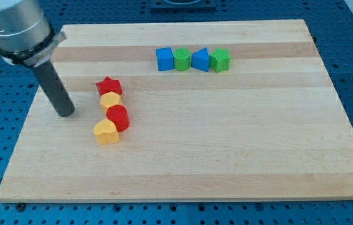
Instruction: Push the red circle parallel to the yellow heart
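The red circle sits left of the board's middle, touching the yellow heart just below and left of it. A yellow block touches the red circle from above, and a red star tops this column. My tip rests on the board to the left of the column, about level with the red circle and a clear gap away from it. The rod leans up toward the view's top left.
A row of touching blocks lies near the view's top: a blue block, a green block, a blue block and a green block. The wooden board lies on a blue perforated table.
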Tool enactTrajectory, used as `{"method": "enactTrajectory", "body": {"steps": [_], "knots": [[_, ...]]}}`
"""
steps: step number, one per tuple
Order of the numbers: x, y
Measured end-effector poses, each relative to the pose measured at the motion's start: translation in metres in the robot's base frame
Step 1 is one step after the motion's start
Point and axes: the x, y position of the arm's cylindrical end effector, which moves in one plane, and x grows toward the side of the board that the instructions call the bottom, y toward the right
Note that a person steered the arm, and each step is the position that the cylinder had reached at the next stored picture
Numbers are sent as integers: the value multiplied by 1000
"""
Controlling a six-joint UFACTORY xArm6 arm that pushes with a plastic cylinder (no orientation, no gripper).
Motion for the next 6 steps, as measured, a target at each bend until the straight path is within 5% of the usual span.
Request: {"method": "enactTrajectory", "body": {"steps": [4,6], "knots": [[18,62],[19,190]]}}
